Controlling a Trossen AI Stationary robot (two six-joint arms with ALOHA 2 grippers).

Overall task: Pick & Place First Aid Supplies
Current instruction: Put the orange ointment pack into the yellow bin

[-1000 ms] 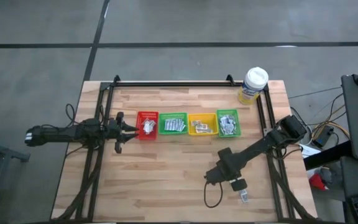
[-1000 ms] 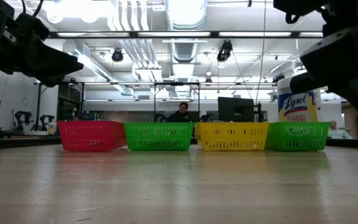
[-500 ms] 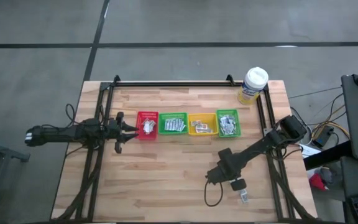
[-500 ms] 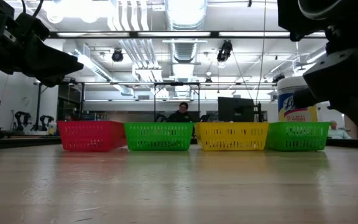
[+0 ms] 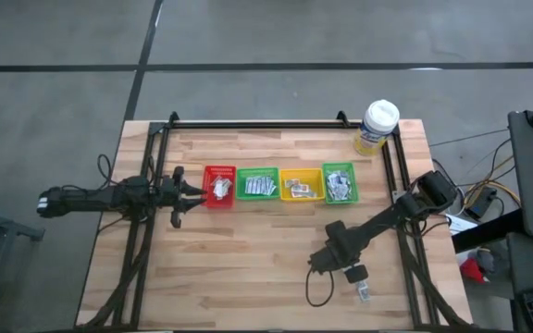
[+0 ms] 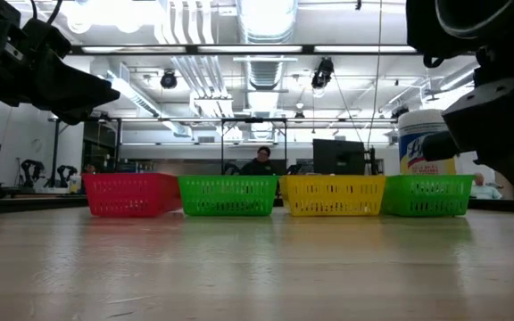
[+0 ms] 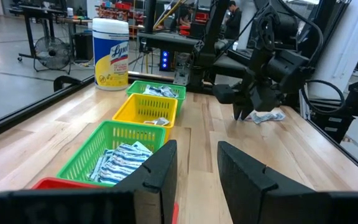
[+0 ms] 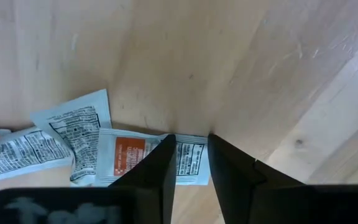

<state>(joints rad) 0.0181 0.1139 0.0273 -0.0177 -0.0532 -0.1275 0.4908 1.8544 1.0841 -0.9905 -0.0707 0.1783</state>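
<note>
I have the right gripper (image 8: 187,163) well in front of the bin row (image 5: 279,183), pointing down with its fingers (image 8: 151,168) a narrow gap apart, holding nothing; its tips are right over the edge of a white-red sachet (image 8: 135,158) lying flat on the table (image 5: 248,250) among a few loose sachets (image 5: 363,292). My left gripper (image 7: 196,165) waits just beside the red bin (image 5: 218,184) at the row's end, fingers slightly apart and empty.
</note>
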